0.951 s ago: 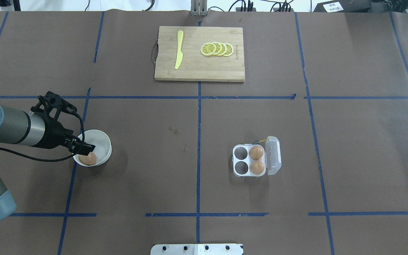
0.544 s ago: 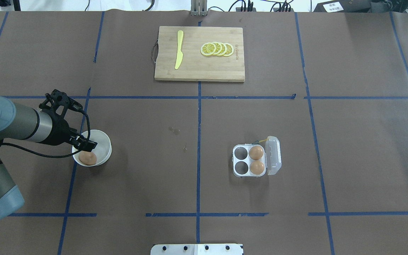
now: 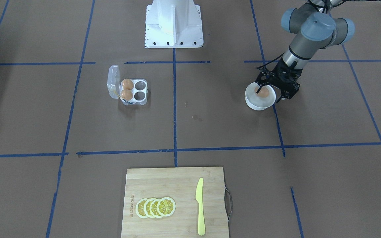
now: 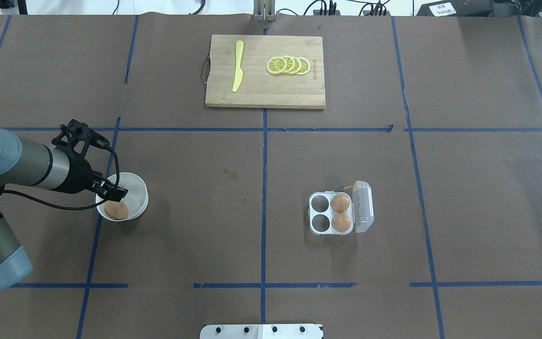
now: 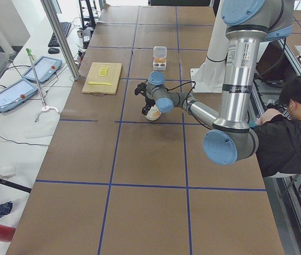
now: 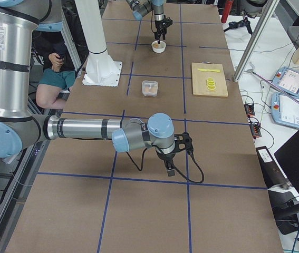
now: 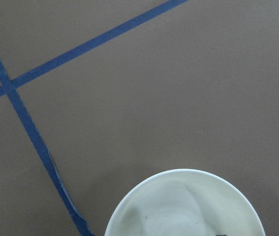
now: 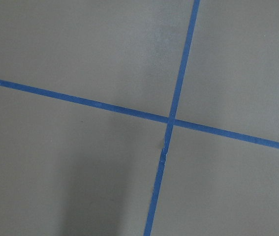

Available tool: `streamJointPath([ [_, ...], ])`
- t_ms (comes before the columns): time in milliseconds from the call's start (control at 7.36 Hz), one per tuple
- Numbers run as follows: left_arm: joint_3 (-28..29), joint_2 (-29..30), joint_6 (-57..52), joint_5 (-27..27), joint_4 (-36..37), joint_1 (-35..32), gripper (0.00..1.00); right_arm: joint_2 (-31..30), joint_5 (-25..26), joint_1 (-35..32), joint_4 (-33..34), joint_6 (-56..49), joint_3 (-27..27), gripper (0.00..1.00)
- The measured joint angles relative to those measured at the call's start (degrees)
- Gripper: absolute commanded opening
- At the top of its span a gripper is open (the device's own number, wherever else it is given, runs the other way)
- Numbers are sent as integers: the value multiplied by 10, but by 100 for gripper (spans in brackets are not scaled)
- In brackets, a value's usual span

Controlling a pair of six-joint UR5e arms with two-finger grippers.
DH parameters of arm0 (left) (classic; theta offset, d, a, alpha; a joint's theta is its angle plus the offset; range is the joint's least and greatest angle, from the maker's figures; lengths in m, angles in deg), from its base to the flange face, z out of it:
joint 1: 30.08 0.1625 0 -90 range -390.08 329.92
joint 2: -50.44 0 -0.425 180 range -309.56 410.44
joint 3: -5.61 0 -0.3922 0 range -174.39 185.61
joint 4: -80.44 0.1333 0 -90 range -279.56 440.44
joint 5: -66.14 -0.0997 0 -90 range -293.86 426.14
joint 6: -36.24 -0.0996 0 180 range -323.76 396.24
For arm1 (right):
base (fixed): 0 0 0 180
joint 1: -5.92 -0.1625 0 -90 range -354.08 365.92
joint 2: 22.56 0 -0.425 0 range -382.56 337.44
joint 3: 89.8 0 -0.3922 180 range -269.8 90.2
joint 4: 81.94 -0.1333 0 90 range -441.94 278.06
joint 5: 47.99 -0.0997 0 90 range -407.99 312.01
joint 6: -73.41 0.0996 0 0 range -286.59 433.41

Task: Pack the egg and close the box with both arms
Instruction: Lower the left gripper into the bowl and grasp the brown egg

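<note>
One brown egg (image 4: pixel 116 210) lies in a round white bowl (image 4: pixel 139 188) at the table's left. My left gripper (image 4: pixel 115 193) hovers just above that bowl, open, its black fingers (image 3: pixel 259 89) near the egg (image 3: pixel 264 93). The clear box (image 4: pixel 320 214) sits right of centre with its lid (image 4: pixel 363 207) swung open to the right. Two eggs (image 4: pixel 340 203) (image 4: pixel 341 222) fill its right cups; the left cups are bare. My right gripper (image 6: pixel 169 167) shows only in the exterior right view, low over bare table, and I cannot tell its state.
A wooden cutting board (image 4: pixel 265 89) at the far middle carries lemon slices (image 4: pixel 289 65) and a yellow knife (image 4: pixel 237 66). The white base pedestal (image 3: pixel 174 23) stands at the robot's side. A person (image 5: pixel 293 133) sits beyond the table's edge.
Over the last second my left gripper moved slightly to the right and sank toward the egg in the bowl. In the last half second it barely moved.
</note>
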Motion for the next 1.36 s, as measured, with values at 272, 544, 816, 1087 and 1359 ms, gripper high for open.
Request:
streamJointPath([
  [272,1,0,0,0,0,4,86,-2,0,0,0,-1,0,100],
  [544,3,0,0,-1,0,6,86,-2,0,0,0,-1,-1,100],
  [816,4,0,1,-8,0,11,86,-3,1,0,0,-1,-1,100],
  [1087,3,0,1,-12,0,16,86,-3,1,0,0,-1,-2,100],
  [1359,3,0,2,-12,0,21,86,-5,1,0,0,-1,-2,100],
])
